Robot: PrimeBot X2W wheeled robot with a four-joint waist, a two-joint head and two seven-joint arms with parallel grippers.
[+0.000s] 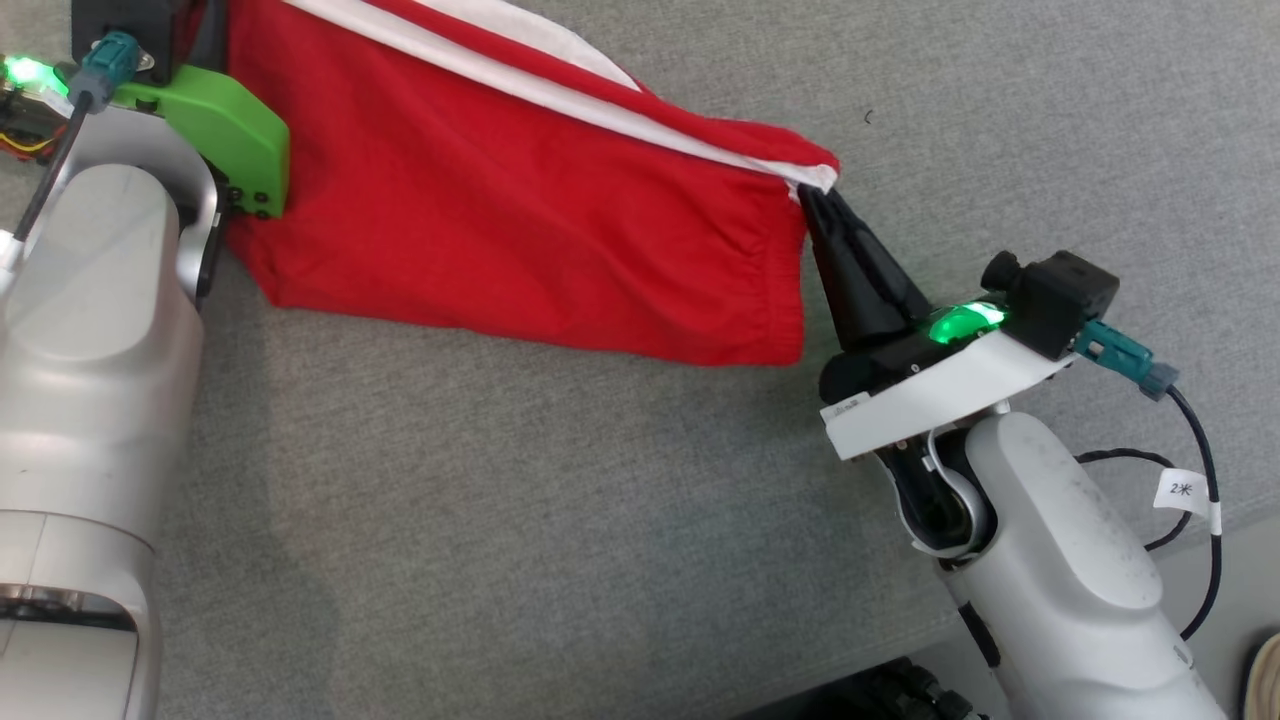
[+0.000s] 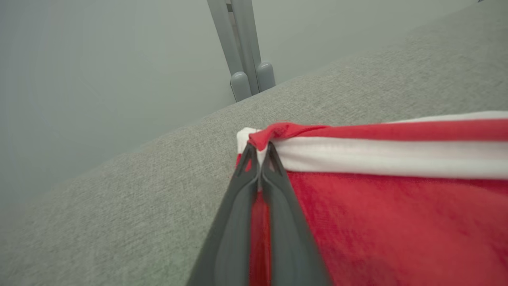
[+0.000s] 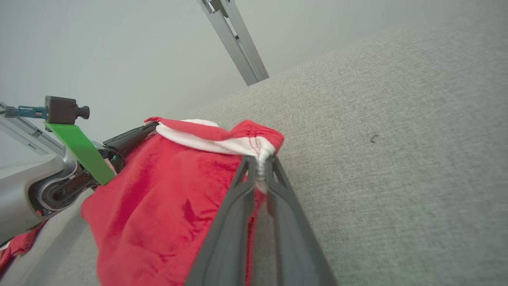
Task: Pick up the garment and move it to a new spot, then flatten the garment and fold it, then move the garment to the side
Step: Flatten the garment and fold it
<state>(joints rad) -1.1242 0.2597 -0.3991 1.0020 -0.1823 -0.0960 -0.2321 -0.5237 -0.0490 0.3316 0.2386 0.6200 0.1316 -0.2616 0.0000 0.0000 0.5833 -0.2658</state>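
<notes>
- The surface (image 1: 500,520) is a flat bed covered in grey woven cloth with a fine, matte grain. In the left wrist view, a pale wall and a grey metal post (image 2: 246,43) stand beyond its far edge.
- The garment (image 1: 480,200) is soft red cloth with a white band (image 1: 560,95) along its top edge and a gathered hem at its right end. It fills the upper centre of the head view, spread as a sheet between the two grippers. Whether its lower edge rests on the surface cannot be told.
- The left gripper (image 2: 260,150) is clamped on the garment's left top corner. Red cloth shows in the slit between its jaws.
- The right gripper (image 1: 815,200) pinches the right top corner, where band and hem bunch together at its tips.
- The fingers (image 3: 232,222) are long, dark and tapered, with cut-outs near the tips. This shape suits nipping a thin edge.
- Purpose of the hold, as judged: gripping both ends of the banded edge, well apart, draws it straight, so the limp cloth lies open rather than crumpled. That readies it for carrying or laying flat.
- The band looks firmer than the red body, so it probably gives the surer grip.
</notes>
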